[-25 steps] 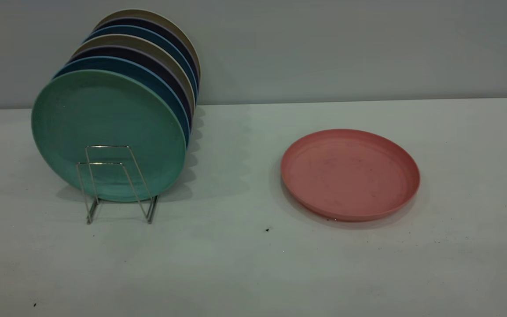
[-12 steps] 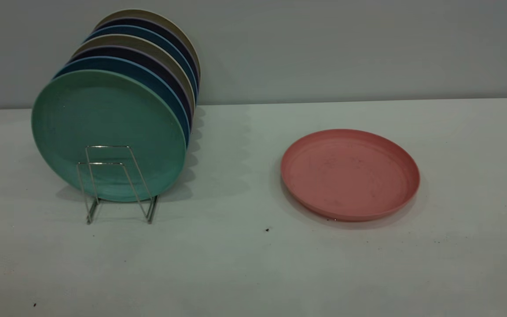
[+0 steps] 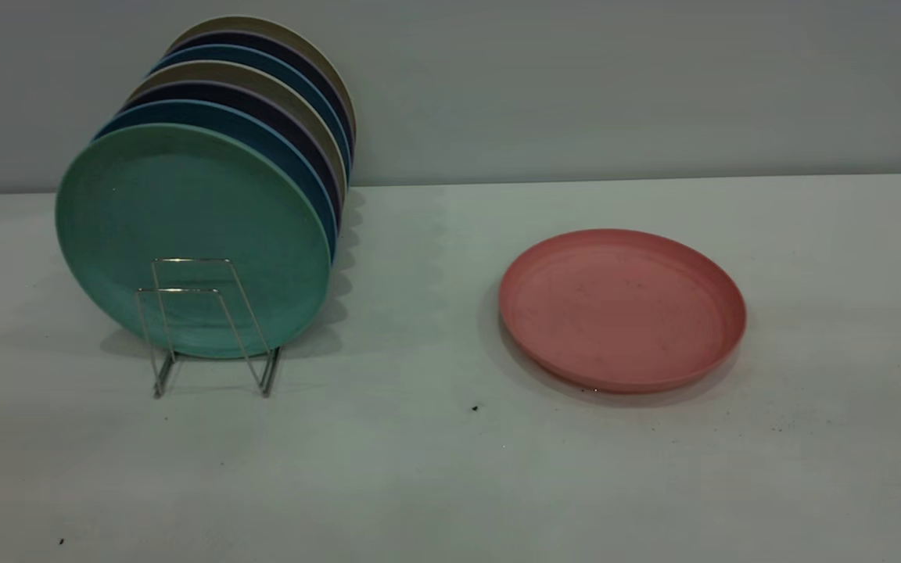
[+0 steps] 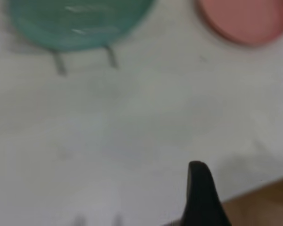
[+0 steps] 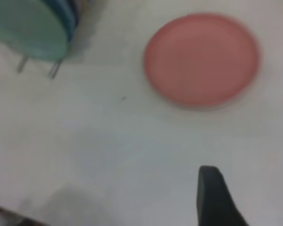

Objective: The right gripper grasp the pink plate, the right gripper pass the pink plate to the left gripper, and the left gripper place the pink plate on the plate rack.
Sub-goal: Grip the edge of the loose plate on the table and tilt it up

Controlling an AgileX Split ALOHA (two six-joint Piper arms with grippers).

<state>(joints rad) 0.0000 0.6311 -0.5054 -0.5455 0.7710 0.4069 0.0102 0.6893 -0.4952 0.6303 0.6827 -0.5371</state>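
The exterior camera looked down on the table (image 3: 419, 469) at a slant and from near; both wrist cameras looked down from seemingly farther back, sharing the pink plate (image 3: 621, 309) and rack (image 3: 208, 324).

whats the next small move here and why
Probably bring the right pincer forward and down toward the right rim of the pink plate. The plate lies flat and untouched on the table, apart from the plate rack, and neither pincer shows in the exterior view, so the grasp has not begun.

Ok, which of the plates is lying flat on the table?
The pink plate, alone right of the plate rack. The others, fronted by the teal-green plate, stand on edge in it.
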